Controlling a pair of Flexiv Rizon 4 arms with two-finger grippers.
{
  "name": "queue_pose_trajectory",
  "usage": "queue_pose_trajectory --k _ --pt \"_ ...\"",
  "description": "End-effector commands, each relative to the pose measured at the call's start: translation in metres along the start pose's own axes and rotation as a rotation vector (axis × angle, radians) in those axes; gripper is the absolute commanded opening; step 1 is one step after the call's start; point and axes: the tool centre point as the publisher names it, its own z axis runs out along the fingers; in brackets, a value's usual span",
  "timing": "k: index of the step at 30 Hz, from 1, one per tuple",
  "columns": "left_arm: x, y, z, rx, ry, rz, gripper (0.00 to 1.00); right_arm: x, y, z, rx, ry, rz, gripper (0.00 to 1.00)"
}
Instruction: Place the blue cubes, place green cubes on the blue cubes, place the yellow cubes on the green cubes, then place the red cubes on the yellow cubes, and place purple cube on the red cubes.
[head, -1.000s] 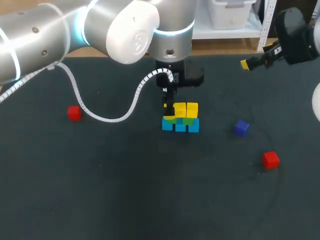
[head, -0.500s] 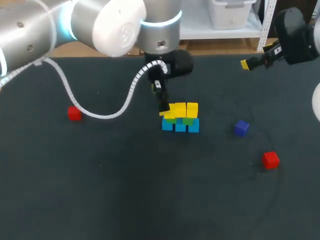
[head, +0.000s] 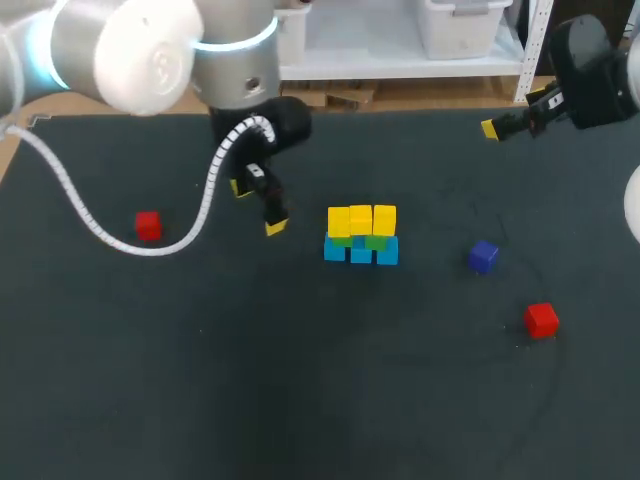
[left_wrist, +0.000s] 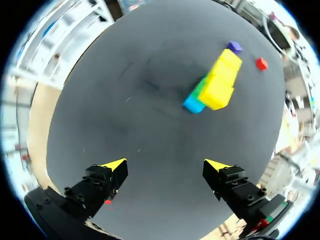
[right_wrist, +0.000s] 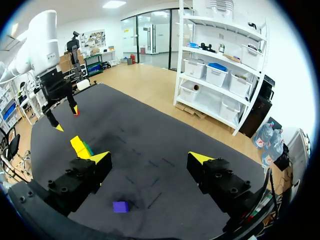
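The dark table carries a blue-green-yellow stack mid-table, one red cube near the left edge, and another beside the purple cube towards the right edge. From the left wrist, the left claw gapes empty, with the stack ahead. From the right wrist, the right claw is parted and empty.
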Motion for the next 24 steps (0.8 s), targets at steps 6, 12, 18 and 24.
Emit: queue_pose_trajectory --k 6,12,18,24 --pt "0.043 0.015 0.012 -0.040 -0.084 -0.332 1.00 0.000 0.001 0.000 0.003 0.001 0.000 1.00" --pt "0.061 0.031 0.022 -0.077 -0.099 -0.518 1.00 0.000 0.001 0.000 0.003 0.001 0.000 1.00" --pt "0.075 0.042 0.024 -0.080 -0.146 -0.668 1.00 0.000 0.001 0.000 0.003 0.001 0.000 1.00" --pt "0.084 0.050 0.031 -0.060 -0.218 -0.786 1.00 0.000 0.001 0.000 0.003 0.001 0.000 1.00"
